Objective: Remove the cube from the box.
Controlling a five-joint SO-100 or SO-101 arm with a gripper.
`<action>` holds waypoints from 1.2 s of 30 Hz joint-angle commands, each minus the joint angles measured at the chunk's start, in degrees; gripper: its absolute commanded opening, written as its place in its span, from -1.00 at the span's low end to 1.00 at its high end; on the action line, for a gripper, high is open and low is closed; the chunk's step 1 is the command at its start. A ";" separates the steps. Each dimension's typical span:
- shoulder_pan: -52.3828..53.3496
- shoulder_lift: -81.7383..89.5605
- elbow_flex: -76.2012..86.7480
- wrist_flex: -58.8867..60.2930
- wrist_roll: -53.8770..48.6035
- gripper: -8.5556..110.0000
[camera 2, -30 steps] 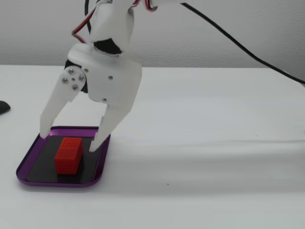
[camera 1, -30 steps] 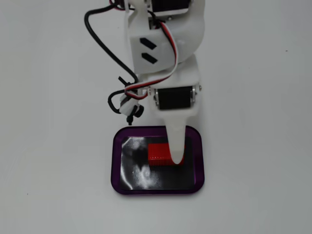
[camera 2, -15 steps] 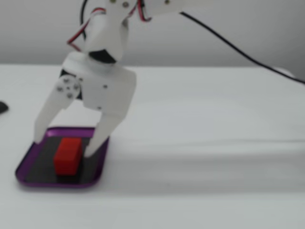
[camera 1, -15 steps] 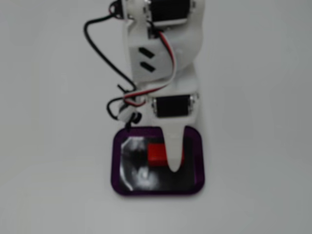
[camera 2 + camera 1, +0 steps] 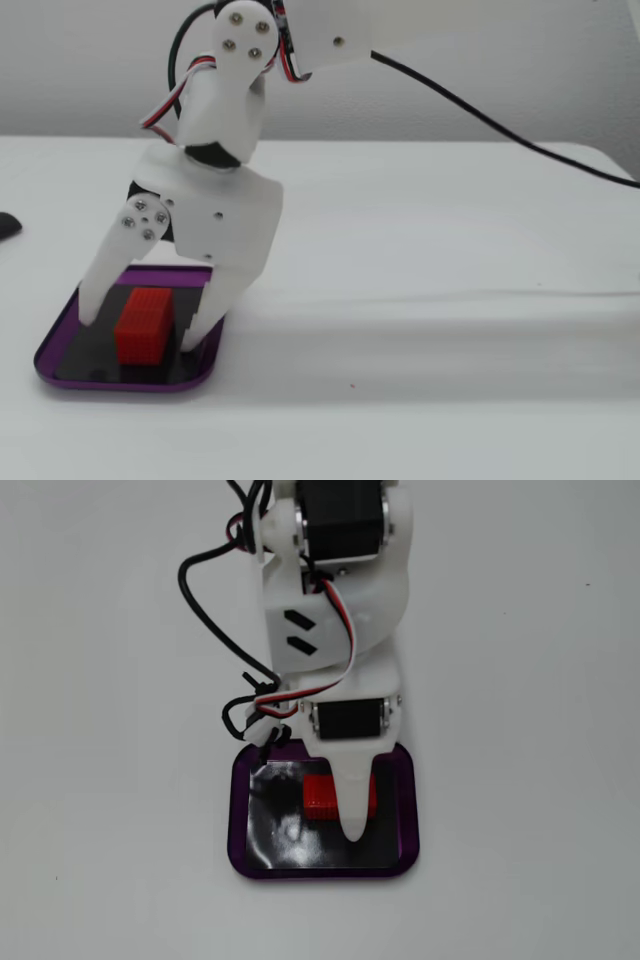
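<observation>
White tabletop is filling both fixed views, with a pale wall running behind it in the side-on one. At the far left edge of that side-on view a small dark object is lying on the table, well away from the arm; what it is cannot be told. Moving right, the box is sitting flat on the table, its purple rim framing a shiny black floor, and the gripper is reaching down into it from above. Its jaws are standing spread apart, one white finger coming down left of the cube and the other finger coming down right of it, with the lower tip close to the box's right rim. The cube is resting on the box floor between the two fingers, and a gap is showing on each side of it, so nothing is being gripped. In the top-down fixed view the box is lying below the arm's white body, and the cube is sitting in the right half of the floor, partly covered by a finger. Black and red-white cables are looping off the arm's left side there.
</observation>
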 commanded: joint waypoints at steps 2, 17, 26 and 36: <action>0.09 -1.49 -1.49 -0.53 -0.26 -0.46; -0.09 -1.32 -1.85 -0.18 -0.35 -0.86; 0.00 13.10 -13.71 5.27 -0.26 -0.86; 0.35 35.42 -1.14 4.92 -0.44 -0.86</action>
